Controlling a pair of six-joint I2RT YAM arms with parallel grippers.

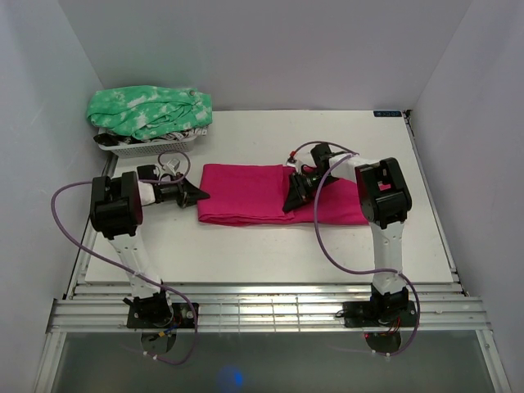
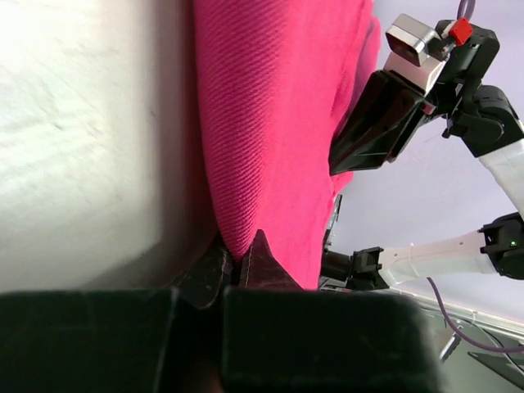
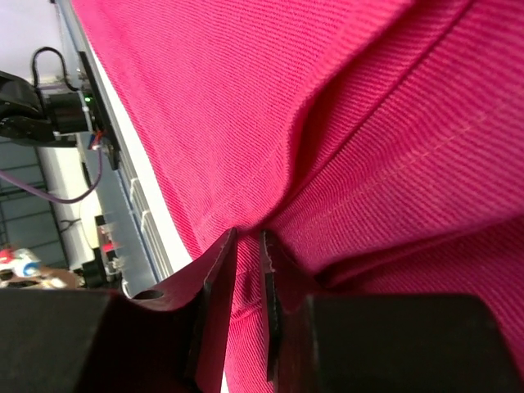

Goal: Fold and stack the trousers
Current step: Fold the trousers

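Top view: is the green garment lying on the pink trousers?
No, the green garment sits on the white basket at the far left, apart from the trousers.

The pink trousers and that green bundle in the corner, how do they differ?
The trousers are plain magenta; the green garment is mottled green and white. The trousers lie folded flat in a long band on the table; the green garment sits bunched on a white basket. The left gripper and right gripper pinch the trousers; neither touches the green garment. Both are soft fabric.
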